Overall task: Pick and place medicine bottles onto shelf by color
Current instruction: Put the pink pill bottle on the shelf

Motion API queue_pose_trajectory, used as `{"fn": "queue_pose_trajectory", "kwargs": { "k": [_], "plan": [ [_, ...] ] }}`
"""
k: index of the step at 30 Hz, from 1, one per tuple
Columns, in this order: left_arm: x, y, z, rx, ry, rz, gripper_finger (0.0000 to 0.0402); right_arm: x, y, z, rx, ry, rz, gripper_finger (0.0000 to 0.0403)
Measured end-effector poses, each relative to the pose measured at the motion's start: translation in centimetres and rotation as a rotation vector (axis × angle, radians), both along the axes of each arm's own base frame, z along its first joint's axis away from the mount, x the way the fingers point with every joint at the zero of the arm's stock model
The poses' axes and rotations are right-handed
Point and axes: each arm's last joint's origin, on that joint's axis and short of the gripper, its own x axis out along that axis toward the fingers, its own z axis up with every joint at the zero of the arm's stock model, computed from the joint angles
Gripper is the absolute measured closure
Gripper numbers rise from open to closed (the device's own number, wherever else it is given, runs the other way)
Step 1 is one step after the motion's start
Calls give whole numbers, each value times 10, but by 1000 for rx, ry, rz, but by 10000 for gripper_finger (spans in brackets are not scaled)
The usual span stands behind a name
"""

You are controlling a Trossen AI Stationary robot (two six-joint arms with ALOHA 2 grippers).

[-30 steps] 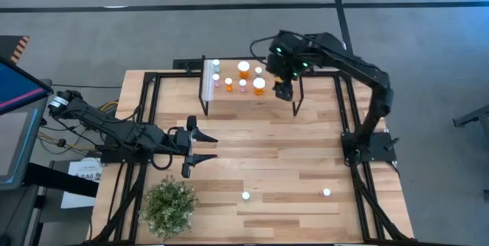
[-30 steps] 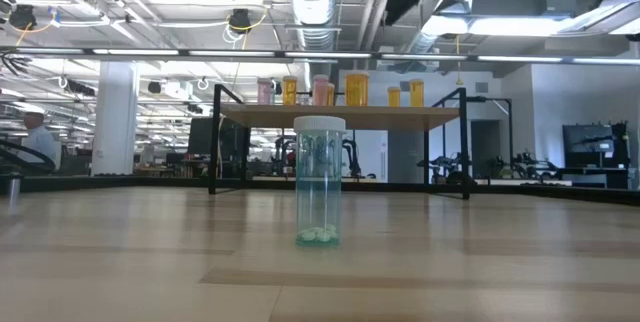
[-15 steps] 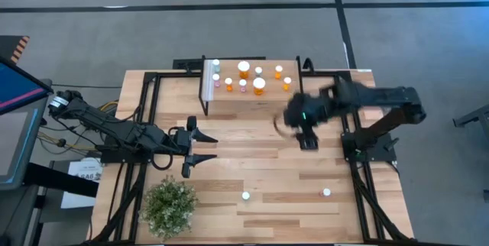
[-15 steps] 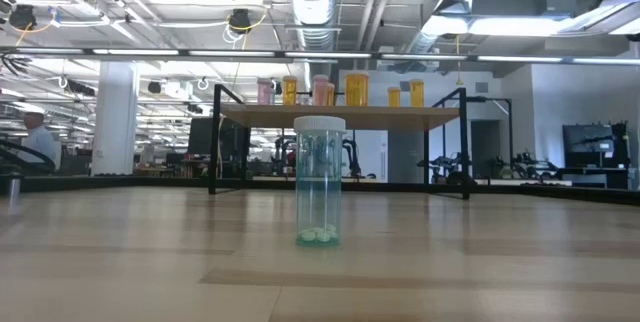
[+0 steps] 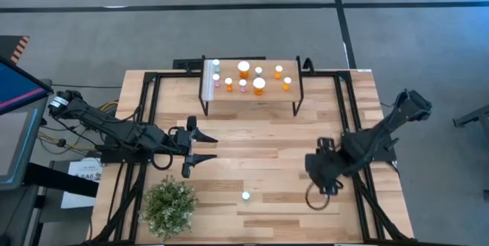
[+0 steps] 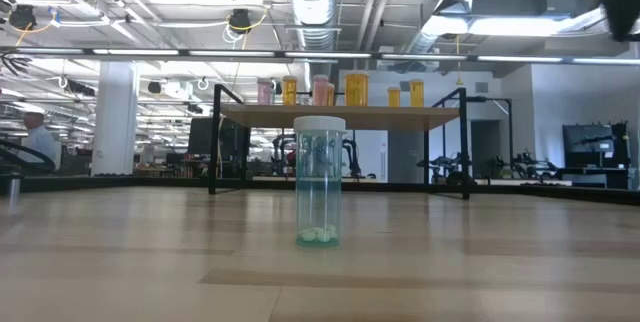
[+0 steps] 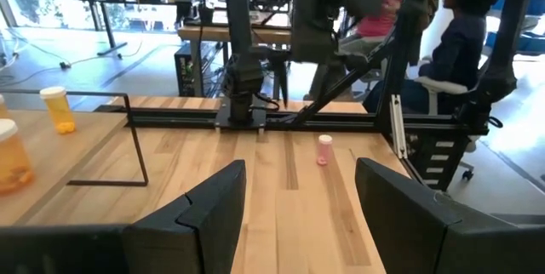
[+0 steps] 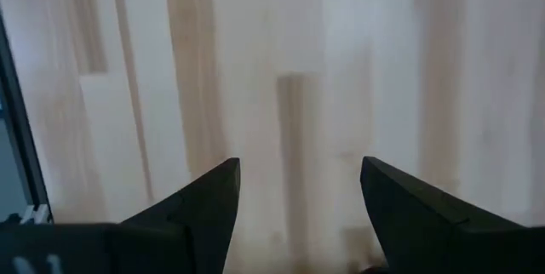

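Wooden planks of the table (image 8: 281,70) fill the space between the right gripper (image 8: 300,191)'s parted, empty fingers, which point down at bare boards. A pink bottle (image 7: 324,150) stands ahead of the left gripper (image 7: 300,191)'s spread, empty fingers. A pale blue-green bottle (image 5: 245,196) stands between both grippers, beside the plant (image 5: 169,205). Nine bottles sit on the shelf (image 5: 269,102).

The surface (image 5: 252,143) is pale wood in striped planks, framed by black rails. On the light wood shelf (image 5: 229,101) with its white strip stand white-capped bottles, orange (image 5: 259,86) and pink (image 5: 216,82). A clear blue-green bottle (image 6: 319,182) has a white cap, and the plant (image 5: 169,206) is green.
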Motion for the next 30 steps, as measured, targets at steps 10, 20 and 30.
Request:
{"fn": "queue_pose_trajectory", "kwargs": {
  "k": [10,20,30],
  "plan": [
    [7,-3,-7,6,25,2,191,-27,43,-35,-20,82,-69,137],
    [9,-4,-5,14,0,-7,191,-32,49,-70,59,127,-108,137],
    [9,-4,-5,29,-1,-11,191,-29,52,-75,108,96,-116,137]
  ]
}}
